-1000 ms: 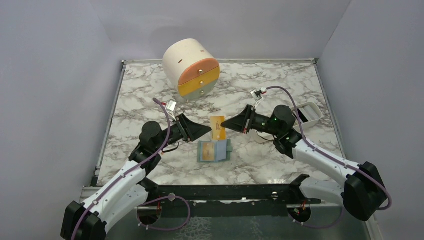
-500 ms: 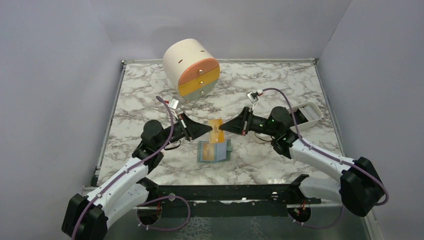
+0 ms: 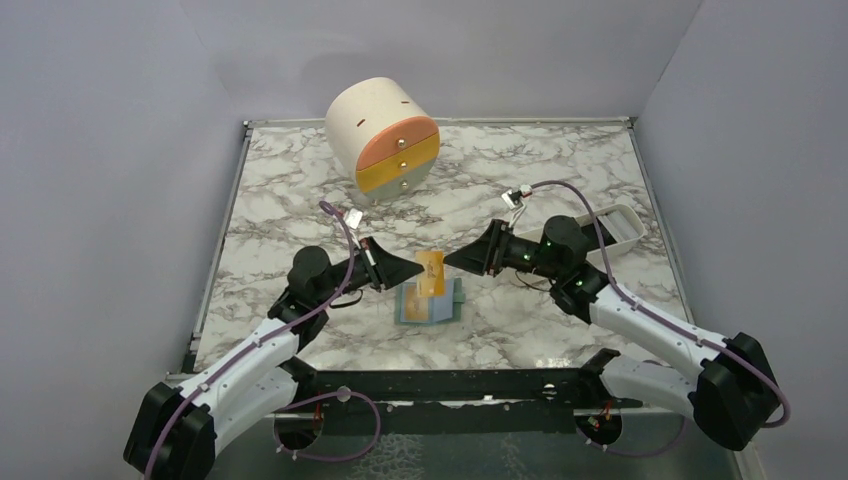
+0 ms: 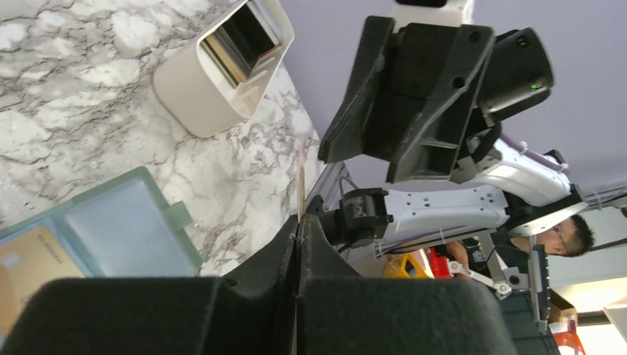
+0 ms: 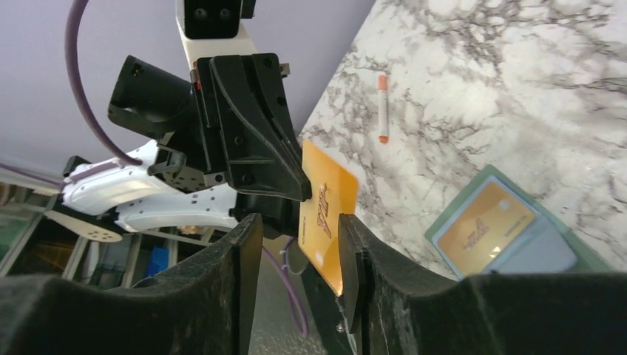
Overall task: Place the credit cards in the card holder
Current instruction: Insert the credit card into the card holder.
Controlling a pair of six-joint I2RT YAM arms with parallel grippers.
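Marble counter (image 3: pixel 300 200), grey walls, both arms meeting mid-air just above the card holder (image 3: pixel 408 308).

Change over the last second: handover. A second ago the right gripper (image 3: pixel 448 259) was pinching the tan-orange card (image 3: pixel 432 270) with the left gripper (image 3: pixel 418 267) standing wide beside it. Now it's swapped. The left gripper is clamped on the card; its wrist view shows the jaws flat together with the card edge-on between them. The right gripper's jaws have parted. In its wrist view they stand apart on either side of the card, not pinching it. Whether one finger still brushes it I can't tell.

The card is upright in the air, held by its left edge, right over the open card holder, which lies flat on the counter between the two arms. A second tan-orange card (image 5: pixel 484 225) already sits in one of its slots.

Meaning for the task: the transfer looks done, so the left arm likely does the insert once the right backs clear. Risk: a thin edge grip, so the card could pivot when pushed into a slot.

White tray (image 3: pixel 618 228) and cream drawer cylinder (image 3: pixel 380 130) sit well apart from the action.
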